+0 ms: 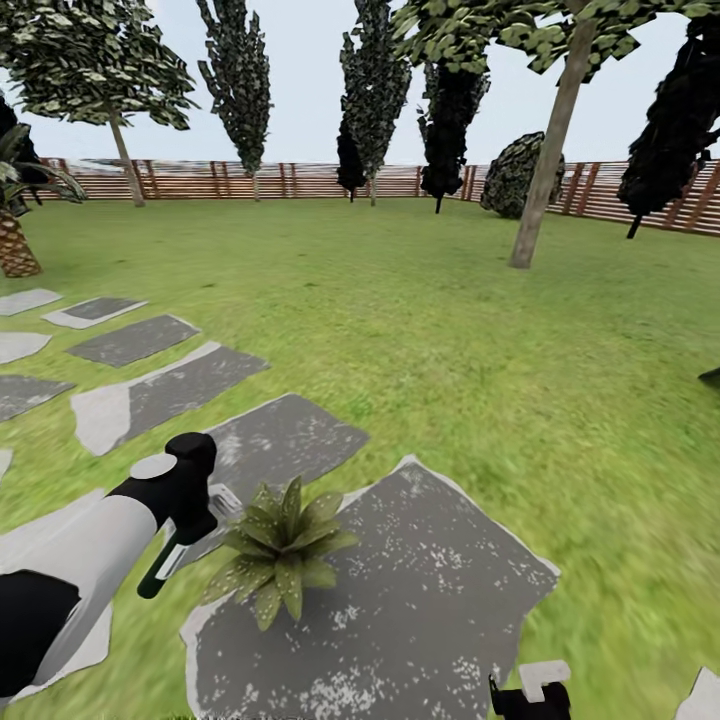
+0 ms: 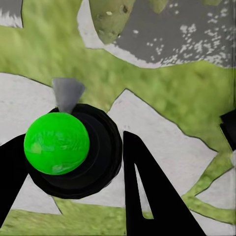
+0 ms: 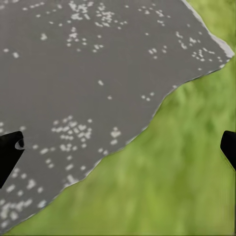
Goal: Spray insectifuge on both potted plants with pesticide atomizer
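Head view: our left pincer is clamping the spray bottle beside a potted plant. Our right pincer is hanging apart. We are risking spraying past the leaves.

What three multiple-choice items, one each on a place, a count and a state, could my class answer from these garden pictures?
1. Where does the potted plant stand?
A. on the lawn by the fence
B. at the edge of a grey stepping stone
C. under a tree

2. How many potted plants show in the head view?
A. one
B. two
C. three

3. The right hand is:
A. shut on a bottle
B. shut on a leaf
C. open and empty

Answers:
1 B, its leaves spread over the stone's edge.
2 A, a single green rosette is there.
3 C, its fingers stand wide apart with nothing between them.
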Tool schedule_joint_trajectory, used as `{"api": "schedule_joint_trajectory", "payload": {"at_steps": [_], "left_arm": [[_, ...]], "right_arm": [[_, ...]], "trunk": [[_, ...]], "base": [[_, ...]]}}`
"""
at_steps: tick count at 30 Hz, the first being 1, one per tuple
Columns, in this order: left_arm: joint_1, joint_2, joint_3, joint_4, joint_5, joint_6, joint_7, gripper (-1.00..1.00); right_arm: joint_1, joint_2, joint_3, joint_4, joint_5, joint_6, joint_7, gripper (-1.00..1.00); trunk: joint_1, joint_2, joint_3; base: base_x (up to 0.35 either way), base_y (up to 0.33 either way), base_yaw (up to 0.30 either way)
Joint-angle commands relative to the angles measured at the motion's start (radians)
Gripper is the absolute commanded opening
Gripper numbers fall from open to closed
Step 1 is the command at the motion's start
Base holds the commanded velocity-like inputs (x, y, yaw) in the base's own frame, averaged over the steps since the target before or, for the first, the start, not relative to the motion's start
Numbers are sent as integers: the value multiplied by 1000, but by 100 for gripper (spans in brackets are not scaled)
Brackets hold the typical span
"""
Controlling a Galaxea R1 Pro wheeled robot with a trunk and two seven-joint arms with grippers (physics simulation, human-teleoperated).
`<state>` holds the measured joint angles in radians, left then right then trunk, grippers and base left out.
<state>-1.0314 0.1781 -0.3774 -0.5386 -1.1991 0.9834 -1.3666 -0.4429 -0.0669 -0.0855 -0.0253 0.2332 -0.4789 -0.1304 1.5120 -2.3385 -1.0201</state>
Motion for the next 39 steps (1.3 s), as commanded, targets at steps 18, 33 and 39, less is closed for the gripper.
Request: {"api": "schedule_joint_trajectory", "payload": {"at_steps": [18, 33, 39], "left_arm": [[0, -5, -1, 0, -7, 12, 8, -100], [54, -35, 2, 0, -5, 14, 40, -100], [73, -45, 3, -1, -2, 15, 37, -100]], "right_arm": [[0, 0, -8, 1, 11, -3, -3, 100], [0, 0, -8, 1, 11, -3, -3, 100], [0, 0, -8, 1, 11, -3, -3, 100]], "trunk": [[0, 0, -1], [0, 0, -1], [0, 0, -1]], "base": [[-59, -262, 143], [62, -177, 153], [15, -9, 158]]}}
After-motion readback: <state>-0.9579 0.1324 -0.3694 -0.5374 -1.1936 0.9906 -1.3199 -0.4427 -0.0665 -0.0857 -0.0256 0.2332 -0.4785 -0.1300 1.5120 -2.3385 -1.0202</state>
